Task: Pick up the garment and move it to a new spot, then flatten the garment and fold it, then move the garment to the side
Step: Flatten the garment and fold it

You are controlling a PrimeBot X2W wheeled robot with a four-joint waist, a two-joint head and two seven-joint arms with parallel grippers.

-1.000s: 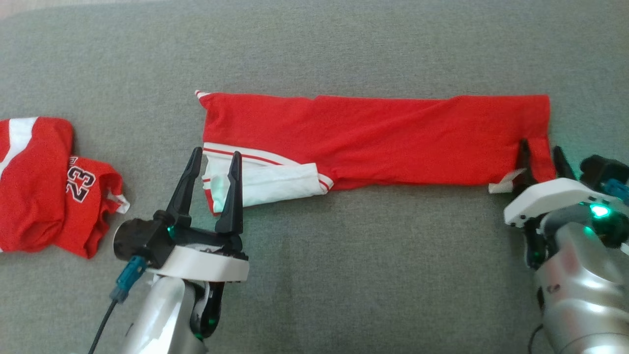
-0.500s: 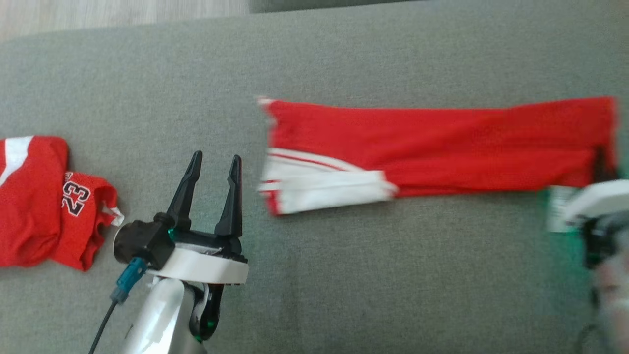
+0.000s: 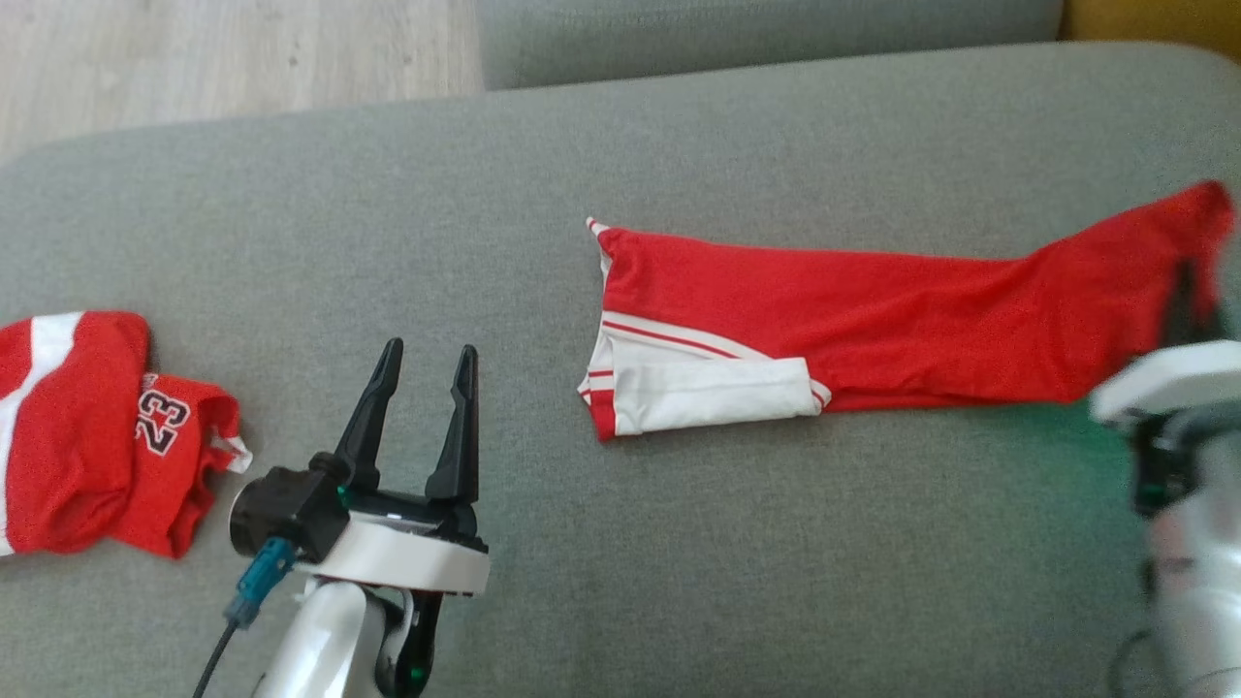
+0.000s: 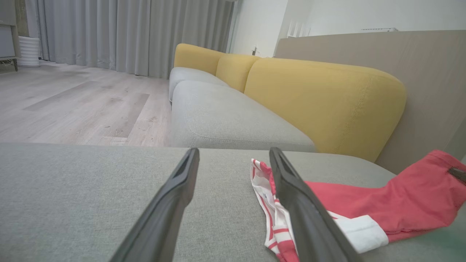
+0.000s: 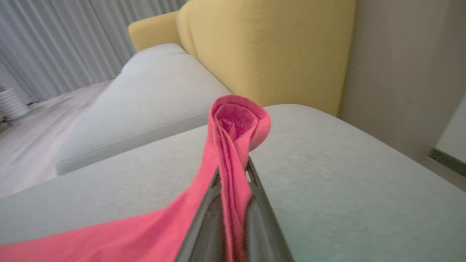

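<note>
On grey sofa: clamping right fingers on red garment end, holding it raised, leaving rest lying flat. Holding left fingers spread, empty, near striped end. Seeming folded lengthwise already; likely remaining: further folding, moving aside.
</note>
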